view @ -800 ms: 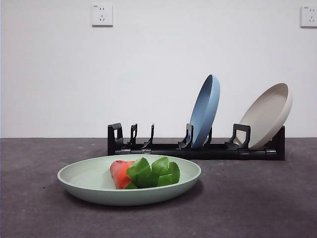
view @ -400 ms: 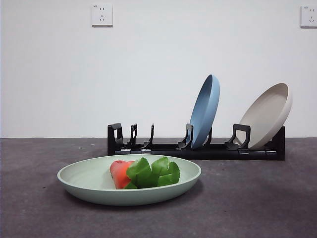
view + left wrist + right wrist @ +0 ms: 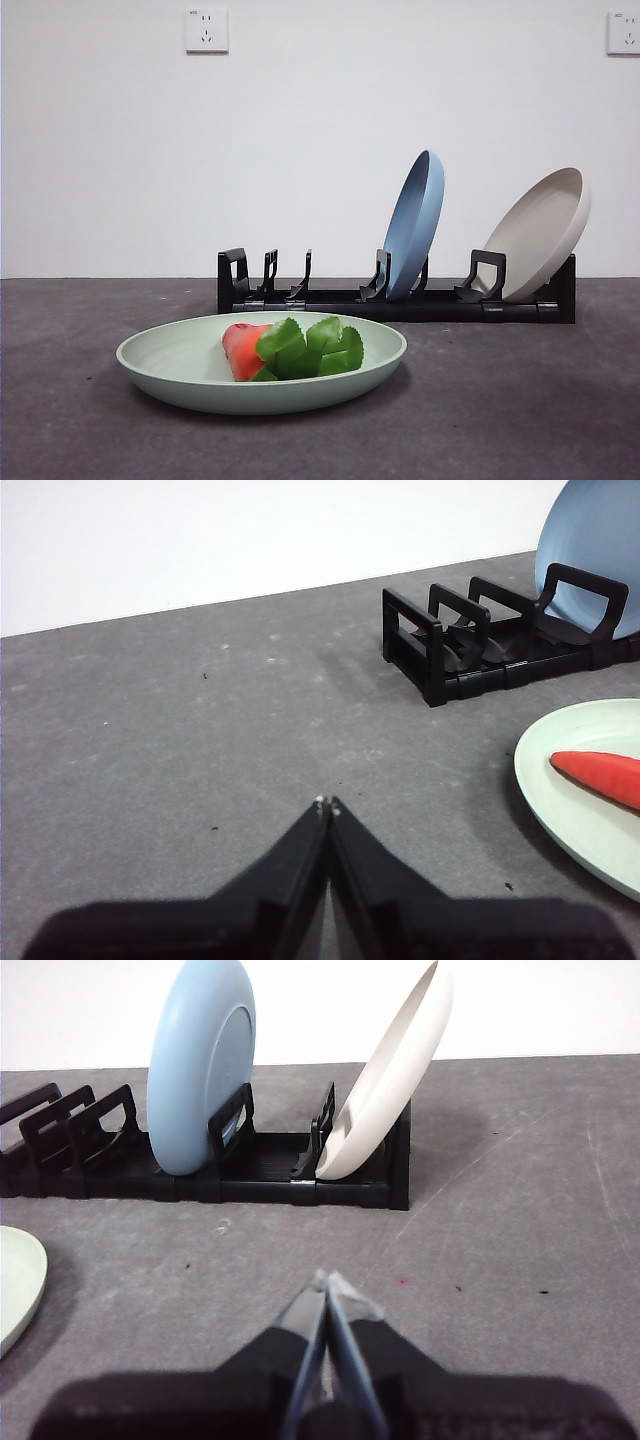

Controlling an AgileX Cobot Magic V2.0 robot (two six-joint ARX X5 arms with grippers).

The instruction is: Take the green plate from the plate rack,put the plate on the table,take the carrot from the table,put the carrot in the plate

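Now carrot (image 3: pixel 243 350) lying in green plate (image 3: pixel 175 362); no readable writing.

The left gripper (image 3: pixel 327 805) is matte black, its two jaws tapering from a broad dark base to fine points tipped with small pale specks. The right gripper (image 3: pixel 328 1282) is black too, with slim, wedge-shaped jaws whose edges and tips show a greyish, translucent-looking lining.

Carrot (image 3: pixel 247 349) lying in green plate (image 3: pixel 165 372) on table (image 3: pixel 520 410).
Behind, plate rack (image 3: pixel 400 298) holding blue plate (image 3: pixel 414 225) nearly upright and beige plate (image 3: pixel 542 233) tilted back at right end; left slots unfilled.
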